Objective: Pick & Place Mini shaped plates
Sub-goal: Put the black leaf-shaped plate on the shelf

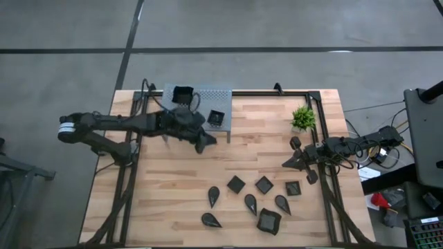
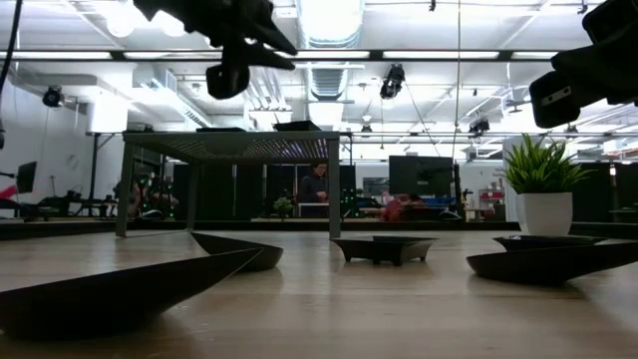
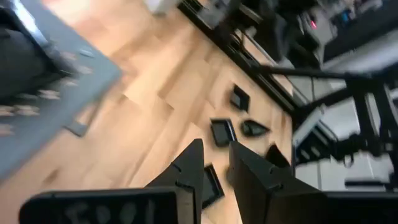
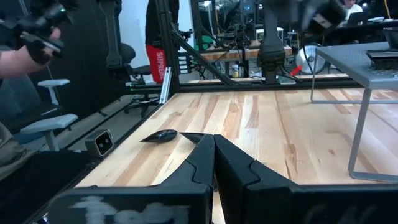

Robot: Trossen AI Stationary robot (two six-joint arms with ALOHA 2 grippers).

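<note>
Presently, the left end effector [image 1: 206,143] is seen just in front of the grey stand [image 1: 201,97], fingers slightly parted and empty. Two plates [image 1: 183,95] are carried by the stand (the others [image 1: 236,183] lie on the worktop [image 1: 166,187]). The right end effector [image 1: 288,162], closed, is parked beside the plant [image 1: 302,117].

Even, soft light from above fills the overhead view, where the wooden table [image 1: 173,187] shows only faint shadows. In the table-level view, bright ceiling lights [image 2: 329,15] glare at the top centre, turning the nearest black plate [image 2: 110,289] at lower left into a dark, soft-focus silhouette. The left wrist view is heavily motion-blurred, most at its upper left, while the right wrist view is sharper and evenly lit.
</note>
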